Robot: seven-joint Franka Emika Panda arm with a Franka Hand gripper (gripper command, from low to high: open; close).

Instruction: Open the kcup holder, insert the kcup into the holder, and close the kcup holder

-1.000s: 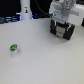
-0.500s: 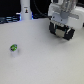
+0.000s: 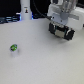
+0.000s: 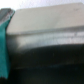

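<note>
Opening step, as judged: the gripper (image 3: 62,33), its state indiscernible, sits at the kcup holder (image 3: 61,32). The kcup (image 3: 14,48) lies well apart on the desk (image 3: 45,62). Next, the drawer needs pulling outward.

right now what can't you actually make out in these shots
- Gripper, exterior view: blurred and dark, so open or shut can't be told.
- Kcup holder, exterior view: in view under the gripper, but blurred; drawers and handles unreadable.
- Kcup, exterior view: too small and soft; only its green top reads.
- Wrist view: blurred close-up of a pale grey surface above a dark band, teal strip at one edge; none identifiable.
</note>
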